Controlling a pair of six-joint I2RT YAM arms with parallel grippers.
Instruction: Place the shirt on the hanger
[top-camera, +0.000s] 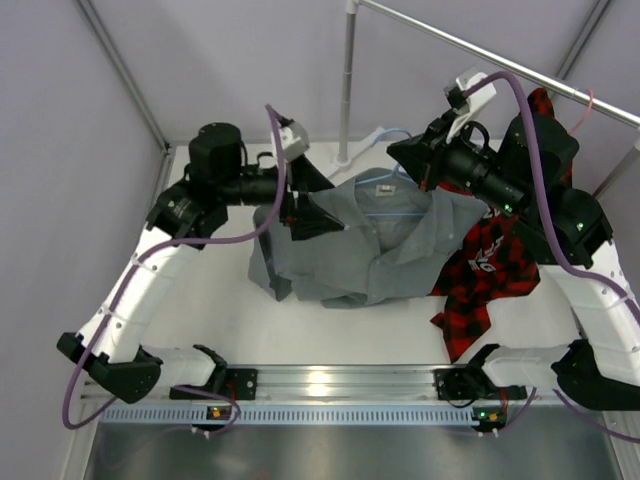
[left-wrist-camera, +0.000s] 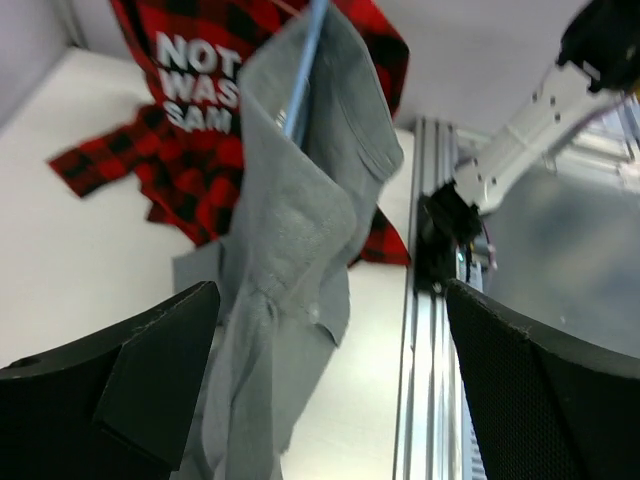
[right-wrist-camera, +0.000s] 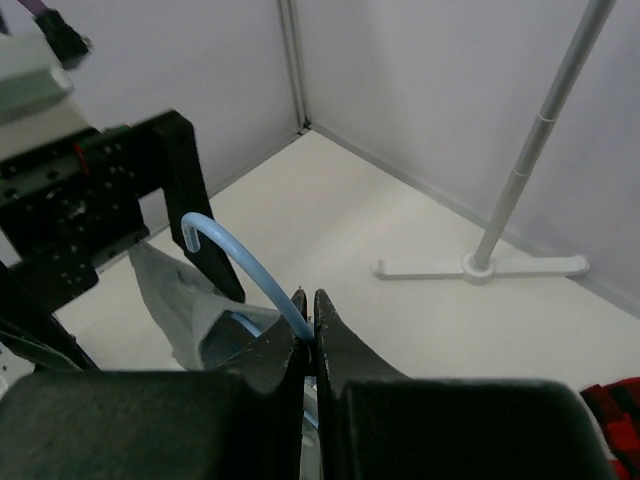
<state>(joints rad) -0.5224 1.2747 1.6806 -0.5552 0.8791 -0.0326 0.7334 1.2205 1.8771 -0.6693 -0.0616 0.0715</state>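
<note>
A: Where is the shirt (top-camera: 365, 255)?
B: Mid-table, between the two arms; its collar end is raised and its lower part lies crumpled on the white table (top-camera: 220, 320); the hanger (top-camera: 392, 212) shows as thin blue wire inside the open neck.
A: What has hold of the hanger?
B: The right gripper (right-wrist-camera: 312, 322); its fingers are pressed together on the blue wire just under the hook's curve; in the right wrist view the hook arches up and away from them.
A: And the left gripper (left-wrist-camera: 328, 295)?
B: Spread wide; the grey cloth hangs in the gap between its fingers (left-wrist-camera: 130, 370); whether the cloth touches either finger, I cannot tell.
A: Anything else close by?
B: The plaid shirt (top-camera: 495, 265), red and black with white lettering, hangs at the right and trails onto the table just beside the grey one; the rack pole (top-camera: 347, 80) stands behind, at the far edge.
</note>
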